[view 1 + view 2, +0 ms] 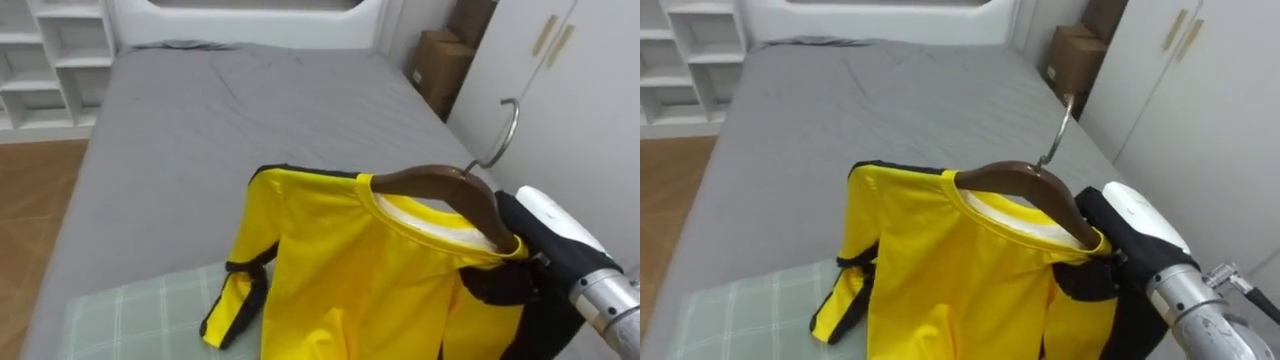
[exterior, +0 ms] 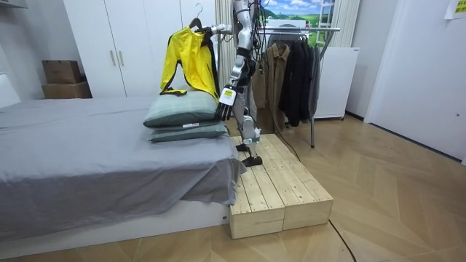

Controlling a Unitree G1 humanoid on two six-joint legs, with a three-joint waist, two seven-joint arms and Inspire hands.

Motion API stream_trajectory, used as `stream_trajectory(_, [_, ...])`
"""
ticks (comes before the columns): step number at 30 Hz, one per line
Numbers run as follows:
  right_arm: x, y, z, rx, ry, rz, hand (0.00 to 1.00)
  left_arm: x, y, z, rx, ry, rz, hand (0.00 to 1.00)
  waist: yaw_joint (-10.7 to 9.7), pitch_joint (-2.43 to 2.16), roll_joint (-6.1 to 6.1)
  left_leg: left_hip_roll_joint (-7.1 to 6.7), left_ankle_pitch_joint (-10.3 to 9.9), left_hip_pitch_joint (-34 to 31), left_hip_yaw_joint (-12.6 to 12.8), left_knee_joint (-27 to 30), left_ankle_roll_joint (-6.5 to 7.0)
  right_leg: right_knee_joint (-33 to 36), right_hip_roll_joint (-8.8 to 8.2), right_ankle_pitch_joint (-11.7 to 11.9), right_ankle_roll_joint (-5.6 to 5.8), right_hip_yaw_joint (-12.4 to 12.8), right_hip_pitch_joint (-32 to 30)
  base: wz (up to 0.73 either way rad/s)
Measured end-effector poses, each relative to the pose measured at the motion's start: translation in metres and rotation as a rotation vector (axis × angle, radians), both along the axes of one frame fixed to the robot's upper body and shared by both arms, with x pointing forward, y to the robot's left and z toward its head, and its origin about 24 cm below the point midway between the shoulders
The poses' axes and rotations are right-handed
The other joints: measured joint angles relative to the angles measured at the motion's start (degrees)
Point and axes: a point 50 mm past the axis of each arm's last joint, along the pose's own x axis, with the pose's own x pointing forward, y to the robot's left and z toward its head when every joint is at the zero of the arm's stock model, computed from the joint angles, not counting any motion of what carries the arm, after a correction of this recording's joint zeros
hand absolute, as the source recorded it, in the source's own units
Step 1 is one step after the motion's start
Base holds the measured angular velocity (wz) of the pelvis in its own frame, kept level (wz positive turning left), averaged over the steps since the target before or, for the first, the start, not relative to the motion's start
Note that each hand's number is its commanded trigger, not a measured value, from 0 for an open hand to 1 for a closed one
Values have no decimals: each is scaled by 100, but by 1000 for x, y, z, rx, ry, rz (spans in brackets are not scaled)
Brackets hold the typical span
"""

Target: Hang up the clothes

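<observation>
above the pillow [image 1: 140, 312], a pale green checked cushion with a soft, slightly puffed top, hangs a bright yellow jersey [image 1: 350, 270]. its cloth is smooth and faintly shiny, with black trim at the shoulder seam and cuff. one long sleeve droops to the robot's left, and its black-edged cuff lies just over the pillow. a white inner collar shows at the round neck.

the jersey sits on a hanger [image 1: 440, 190] of dark brown glossy wood, curved like a shallow arch. its hook [image 1: 507, 128] is thin bare metal and points up and to the right, free of any rail.

the right hand [image 1: 530, 250], black with a white shell at the wrist, is at the hanger's right end. it seems clenched round that end and the cloth there, though yellow fabric covers part of the grip.

beyond lies the bed [image 1: 200, 120], its grey sheet flat with a few long creases. white open shelves [image 1: 55, 60] stand to its left, and brown cardboard boxes [image 1: 440, 65] sit by a white wardrobe [image 1: 580, 90] on the right.

in the room view the robot stands upright on a low platform [image 2: 280, 189] of pale wooden planks beside the bed. its right arm is raised, holding the jersey over two stacked pillows. the left hand [image 2: 226, 105] hangs at its side; whether it is spread or closed i cannot tell. behind it a metal rack [image 2: 291, 65] carries dark garments.
</observation>
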Motion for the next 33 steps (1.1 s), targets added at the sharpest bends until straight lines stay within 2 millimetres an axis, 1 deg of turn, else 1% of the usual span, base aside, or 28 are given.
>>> stream_trajectory(1, [0,0,0,1,-2,1,100,-2,0,-1,0,14,2,0,84,16,25,28,-47,53,219,10,-20,8,-17,47,-75,-380,-50,-103])
stream_trajectory(2, [0,1,0,1,-3,1,100,-3,0,-1,-1,22,2,0,109,25,38,45,-74,65,313,35,-26,13,-25,66,-106,-549,-65,-94])
stream_trajectory(3, [1,1,0,-3,-3,0,100,-4,0,-1,-3,36,5,0,116,36,48,67,-121,63,489,100,-28,65,-52,85,-139,-826,-130,-67])
stream_trajectory(4, [1,2,-1,-6,-2,-2,100,-6,0,-2,-6,50,8,0,107,45,61,71,-163,62,613,130,-26,88,-72,95,-169,-996,-188,-59])
stream_trajectory(5, [1,2,-1,-6,-2,-2,100,-6,0,-2,-8,56,8,0,108,48,66,70,-175,59,666,140,-27,101,-72,102,-182,-1020,-215,-50])
stream_trajectory(7, [1,4,-2,-2,-1,-1,100,-8,1,-2,-17,75,9,0,112,49,58,65,-214,61,862,157,-24,142,-64,120,-210,-1056,-305,-42])
stream_trajectory(10, [2,8,-3,12,-4,8,100,-10,3,-2,-18,97,13,0,100,53,28,70,-247,81,1029,197,-26,122,-41,145,-246,-1075,-328,-30])
stream_trajectory(17, [9,13,8,26,-41,32,100,-16,6,-2,2,147,5,0,73,49,1,91,-260,108,1312,182,-42,60,36,205,-288,-1050,-376,-19])
stream_trajectory(18, [9,14,9,27,-47,36,100,-17,7,-2,8,154,9,0,77,49,2,106,-266,116,1372,199,-55,59,72,209,-306,-1042,-387,-26])
stream_trajectory(19, [8,15,9,32,-46,41,100,-19,8,-2,14,166,17,0,80,48,1,143,-284,121,1439,269,-85,54,117,220,-328,-1025,-384,-30])
stream_trajectory(20, [8,16,8,32,-43,45,100,-20,8,-2,17,173,24,0,81,46,-2,172,-299,132,1496,317,-110,53,127,223,-342,-1025,-377,-40])
stream_trajectory(21, [8,18,8,34,-40,51,100,-25,9,-2,18,187,46,0,84,40,-15,219,-319,172,1639,420,-143,65,134,194,-401,-1060,-351,-36])
stream_trajectory(22, [8,19,8,36,-40,53,100,-27,10,-2,18,193,60,0,81,37,-27,258,-331,177,1729,522,-163,71,138,169,-436,-1090,-334,-51])
stream_trajectory(23, [7,20,8,40,-40,57,100,-31,13,-2,21,207,89,0,93,37,-97,353,-342,165,1906,845,-181,84,115,100,-512,-1199,-298,-52])
stream_trajectory(24, [7,21,7,45,-39,57,100,-37,16,-1,24,228,116,0,90,33,-161,497,-343,124,1981,1328,-182,88,119,39,-563,-1156,-229,-70])
stream_trajectory(25, [7,21,7,48,-37,56,100,-45,17,-1,27,261,128,0,108,23,-178,640,-342,72,1914,1876,-182,85,171,-18,-599,-978,-138,-63])
stream_trajectory(26, [7,21,7,50,-38,58,100,-49,18,-1,29,277,132,0,113,25,-168,730,-339,24,1759,2155,-178,86,229,-41,-626,-862,-94,-71])
stream_trajectory(27, [7,22,8,69,-42,60,100,-54,18,-1,35,308,139,0,92,35,-133,848,-289,-143,1254,2667,-155,89,356,-57,-662,-603,-37,-61])
stream_trajectory(28, [7,22,7,74,-42,59,100,-55,18,0,38,318,143,0,88,38,-125,875,-236,-255,984,2898,-120,79,412,-52,-676,-491,-14,-79])
stream_trajectory(29, [7,24,5,80,-33,57,100,-57,18,0,46,338,150,0,92,29,-145,791,-165,-505,392,3120,-12,70,478,-69,-722,-237,38,-91])
stream_trajectory(30, [7,25,3,82,-21,54,100,-58,17,0,51,349,151,0,133,19,-169,603,-308,-630,-160,2949,9,54,534,-14,-737,15,2,-97])
stream_trajectory(31, [8,26,3,80,-16,51,100,-58,17,-1,51,352,149,0,150,15,-184,477,-383,-720,-421,2836,2,53,551,5,-721,137,-35,-103])
stream_trajectory(32, [9,28,2,80,-9,51,100,-58,15,-1,49,358,142,0,213,15,-198,244,-465,-882,-863,2584,-19,43,598,57,-684,414,-104,-112])
stream_trajectory(33, [10,30,1,75,-3,55,100,-59,12,-2,43,368,140,0,319,16,-199,18,-469,-941,-1167,2217,-17,34,669,139,-669,760,-153,-140])
